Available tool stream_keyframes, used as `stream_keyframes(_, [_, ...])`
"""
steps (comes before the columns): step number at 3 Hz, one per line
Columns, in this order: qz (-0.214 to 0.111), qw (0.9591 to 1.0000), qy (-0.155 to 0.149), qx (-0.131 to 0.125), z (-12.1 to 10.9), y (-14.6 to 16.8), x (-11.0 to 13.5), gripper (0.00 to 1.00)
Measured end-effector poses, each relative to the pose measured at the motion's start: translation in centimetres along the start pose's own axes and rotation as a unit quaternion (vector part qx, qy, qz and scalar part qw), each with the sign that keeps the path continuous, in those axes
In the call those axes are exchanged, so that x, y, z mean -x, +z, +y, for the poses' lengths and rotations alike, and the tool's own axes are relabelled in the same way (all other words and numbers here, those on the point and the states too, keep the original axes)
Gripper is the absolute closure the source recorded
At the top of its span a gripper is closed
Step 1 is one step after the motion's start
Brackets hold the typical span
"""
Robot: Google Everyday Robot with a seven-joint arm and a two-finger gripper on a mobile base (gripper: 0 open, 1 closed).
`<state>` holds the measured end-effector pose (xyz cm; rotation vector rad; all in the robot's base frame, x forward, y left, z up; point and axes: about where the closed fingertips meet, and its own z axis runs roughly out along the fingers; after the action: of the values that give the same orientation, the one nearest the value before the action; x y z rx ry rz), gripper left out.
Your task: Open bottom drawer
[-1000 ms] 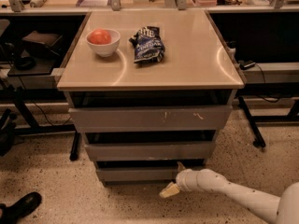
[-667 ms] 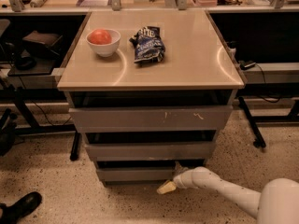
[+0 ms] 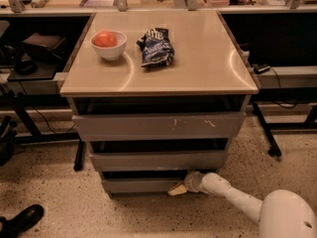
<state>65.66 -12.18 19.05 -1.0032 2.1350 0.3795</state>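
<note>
The bottom drawer (image 3: 136,185) is the lowest and narrowest of three plain grey fronts under the tan table top (image 3: 198,58). It looks nearly flush, with a dark gap above it. My gripper (image 3: 177,189), with a pale yellowish tip, is at the right end of that front, touching or almost touching its upper edge. The white arm (image 3: 233,195) reaches in low from the lower right. The drawer's box body is hidden.
The wide top drawer (image 3: 158,125) with pale scratches and the middle drawer (image 3: 158,160) are above. A white bowl with a red fruit (image 3: 108,43) and a dark chip bag (image 3: 155,47) sit on the table. A black shoe (image 3: 22,221) is at lower left, and frame legs stand on both sides.
My gripper has moved down and in from in front of the cabinet to the right end of the bottom drawer front. The drawers have not visibly moved.
</note>
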Motion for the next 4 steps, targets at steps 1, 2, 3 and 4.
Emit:
stream_keyframes(1, [0.008,0.9999,-0.007,0.001,0.73,1.76,-0.46,0.00])
stream_keyframes(2, [0.009,0.9999,-0.008,0.001,0.83,1.92,-0.45,0.00])
stream_keyframes(3, [0.009,0.9999,-0.008,0.001,0.83,1.92,-0.45,0.19])
stream_keyframes(4, [0.009,0.9999,-0.008,0.001,0.83,1.93,-0.45,0.42])
